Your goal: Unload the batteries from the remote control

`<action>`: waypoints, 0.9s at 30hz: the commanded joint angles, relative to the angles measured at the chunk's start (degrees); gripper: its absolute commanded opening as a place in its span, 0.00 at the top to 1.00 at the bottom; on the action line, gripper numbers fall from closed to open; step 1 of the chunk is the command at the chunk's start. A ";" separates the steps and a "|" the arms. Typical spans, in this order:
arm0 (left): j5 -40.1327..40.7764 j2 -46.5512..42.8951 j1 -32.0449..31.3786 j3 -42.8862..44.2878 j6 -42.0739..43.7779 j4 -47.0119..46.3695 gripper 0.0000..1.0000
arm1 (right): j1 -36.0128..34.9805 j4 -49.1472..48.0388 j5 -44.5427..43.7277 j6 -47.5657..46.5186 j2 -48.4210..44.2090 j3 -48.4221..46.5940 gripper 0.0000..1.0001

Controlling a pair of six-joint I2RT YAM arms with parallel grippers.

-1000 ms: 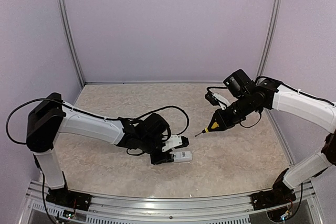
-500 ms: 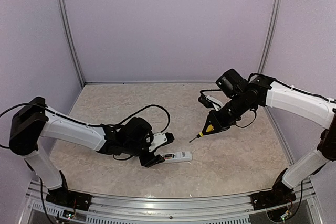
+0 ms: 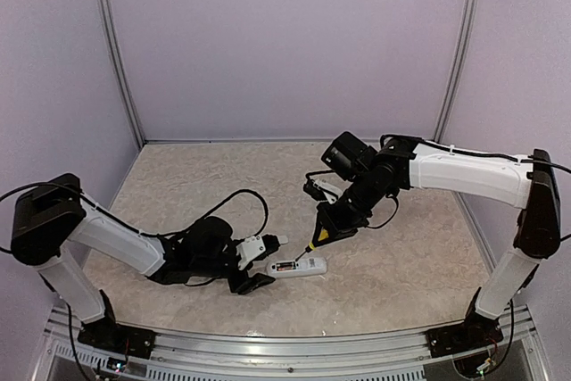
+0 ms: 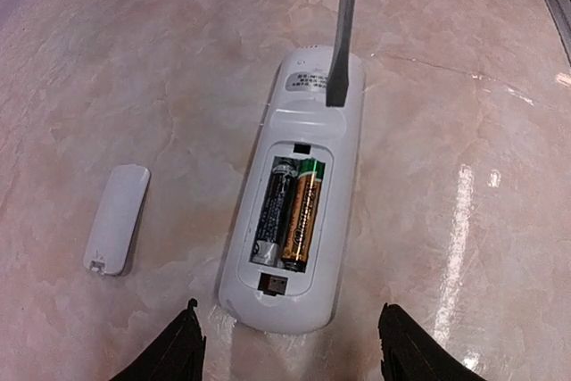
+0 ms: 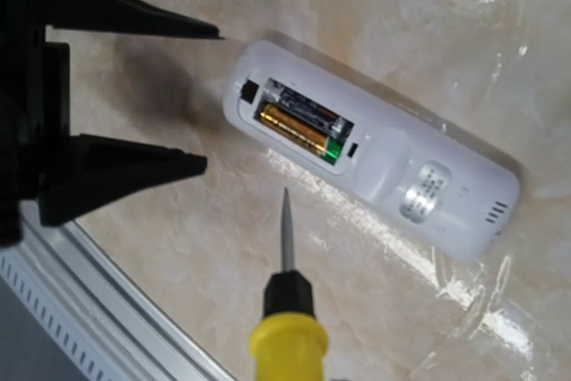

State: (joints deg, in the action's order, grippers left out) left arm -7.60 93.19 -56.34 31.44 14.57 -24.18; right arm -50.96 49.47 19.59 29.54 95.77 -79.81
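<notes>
**Top external view.**
- Item: slim white plastic remote control (image 3: pixel 300 266), rounded ends. It lies flat on the marbled beige counter (image 3: pixel 393 265), close to the near edge and about midway along it.
- Left gripper (image 3: pixel 265 264): low over the counter at the remote control's left end, fingers spread and holding nothing.
- Right gripper (image 3: pixel 334 221): above the remote control on its far side, clenched around a yellow-handled screwdriver (image 3: pixel 317 238) that points down at the remote control.

**Left wrist view.**
- The remote control lies back-face up with its compartment uncovered.
- Two slim cylindrical batteries (image 4: pixel 290 211) sit side by side inside, the dark one on the left and the brassy-gold one with a green end on the right.
- A small white plastic cover piece (image 4: pixel 116 219) lies flat on the counter, just left of the remote control and apart from it.
- The two black fingertips stand wide apart on either side of the remote control's near end, touching nothing.
- The screwdriver's grey shaft comes down over the labelled far end. I cannot tell whether it touches.

**Right wrist view.**
- The batteries are seated in the compartment.
- The screwdriver tip points toward them, short of the casing.
- The left gripper's black fingers gape beside the compartment end.
</notes>
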 commanded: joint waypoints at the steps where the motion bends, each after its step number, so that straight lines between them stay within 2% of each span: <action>1: -3.07 3.19 0.79 -0.84 0.54 -10.87 0.36 | -0.91 0.28 -1.06 1.89 1.36 -1.95 1.00; 7: -5.37 7.05 1.84 -0.26 1.42 -14.31 0.39 | -1.24 0.24 -0.65 1.84 2.39 -2.41 1.00; 15: -5.82 11.78 1.94 1.35 1.80 -13.97 0.39 | -1.30 0.84 -1.01 1.59 2.58 -2.63 1.00; 21: -5.68 13.90 1.98 1.96 1.36 -14.37 0.44 | -1.25 0.98 -0.92 1.30 2.80 -2.81 1.00; 27: -4.45 14.61 2.94 1.53 0.47 -14.08 0.38 | -1.29 1.17 -0.80 1.00 3.02 -3.12 1.00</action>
State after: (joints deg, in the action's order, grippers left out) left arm -12.84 105.93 -54.57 33.08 15.62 -39.70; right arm -51.70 49.76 19.18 30.96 97.65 -81.08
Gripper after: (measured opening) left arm 0.608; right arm 0.135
